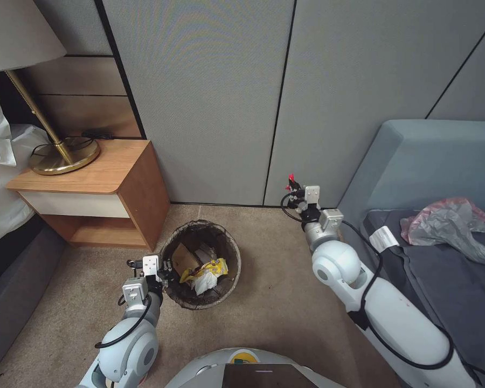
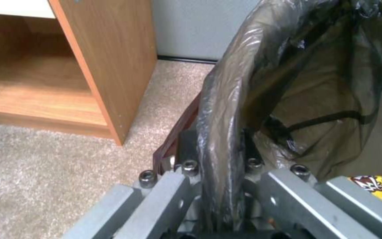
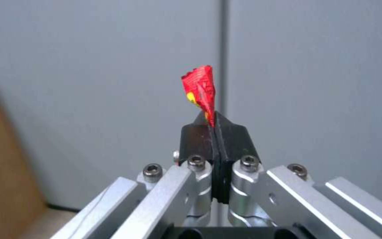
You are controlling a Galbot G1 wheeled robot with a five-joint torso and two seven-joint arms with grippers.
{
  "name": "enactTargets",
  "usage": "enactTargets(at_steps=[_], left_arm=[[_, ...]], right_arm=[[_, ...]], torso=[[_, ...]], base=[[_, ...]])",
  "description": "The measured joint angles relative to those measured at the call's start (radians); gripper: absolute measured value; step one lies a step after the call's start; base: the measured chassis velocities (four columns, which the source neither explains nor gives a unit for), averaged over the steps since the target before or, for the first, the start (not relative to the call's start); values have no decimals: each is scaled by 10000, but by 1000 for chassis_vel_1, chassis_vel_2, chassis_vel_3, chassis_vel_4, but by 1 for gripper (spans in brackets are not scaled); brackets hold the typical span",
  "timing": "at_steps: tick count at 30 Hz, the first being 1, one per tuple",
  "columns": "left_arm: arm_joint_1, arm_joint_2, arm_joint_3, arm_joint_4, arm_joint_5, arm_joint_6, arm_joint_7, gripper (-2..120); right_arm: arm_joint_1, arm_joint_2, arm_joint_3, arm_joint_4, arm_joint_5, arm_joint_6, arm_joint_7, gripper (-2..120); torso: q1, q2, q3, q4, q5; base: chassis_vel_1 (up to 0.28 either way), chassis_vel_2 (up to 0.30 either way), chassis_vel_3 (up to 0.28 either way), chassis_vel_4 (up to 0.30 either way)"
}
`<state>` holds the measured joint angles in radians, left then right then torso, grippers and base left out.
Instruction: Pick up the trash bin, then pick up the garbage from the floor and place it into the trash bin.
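The trash bin [image 1: 199, 264], lined with a dark plastic bag, stands on the carpet beside the nightstand. Inside it lie a tan paper piece [image 1: 185, 257], a yellow snack wrapper [image 1: 213, 267] and crumpled white tissue [image 1: 205, 281]. My left gripper [image 1: 166, 268] is shut on the bin's near-left rim [image 2: 220, 132], with the liner pinched between its fingers. My right gripper [image 1: 292, 183] is raised near the wall, right of the bin, and is shut on a small red wrapper [image 3: 201, 89] that sticks up from its black fingertips.
A wooden nightstand [image 1: 91, 188] with a brass lamp [image 1: 59, 145] stands left of the bin. A bed edge [image 1: 11, 280] runs along the far left. A grey-blue sofa [image 1: 431, 226] with a crumpled plastic bag [image 1: 452, 221] is at the right. Grey wall panels [image 1: 226, 97] close the back.
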<state>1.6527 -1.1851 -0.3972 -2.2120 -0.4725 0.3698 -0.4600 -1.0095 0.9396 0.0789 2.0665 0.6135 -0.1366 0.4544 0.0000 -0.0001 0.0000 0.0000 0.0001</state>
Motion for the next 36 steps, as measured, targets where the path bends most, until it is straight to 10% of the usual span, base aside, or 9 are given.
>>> enactTargets(at_steps=[22, 36], left_arm=[[-43, -24, 59, -27, 139, 63, -1, 0], [-50, -30, 13, -91, 156, 62, 1, 0]], right_arm=[[406, -1244, -1696, 1760, -69, 2327, -3880, 0], [766, -1275, -4091, 842, -871, 2737, -4321, 0]], torso=[[0, 1, 0, -1, -2], [0, 1, 0, 0, -3]], base=[[0, 0, 0, 0], [0, 0, 0, 0]])
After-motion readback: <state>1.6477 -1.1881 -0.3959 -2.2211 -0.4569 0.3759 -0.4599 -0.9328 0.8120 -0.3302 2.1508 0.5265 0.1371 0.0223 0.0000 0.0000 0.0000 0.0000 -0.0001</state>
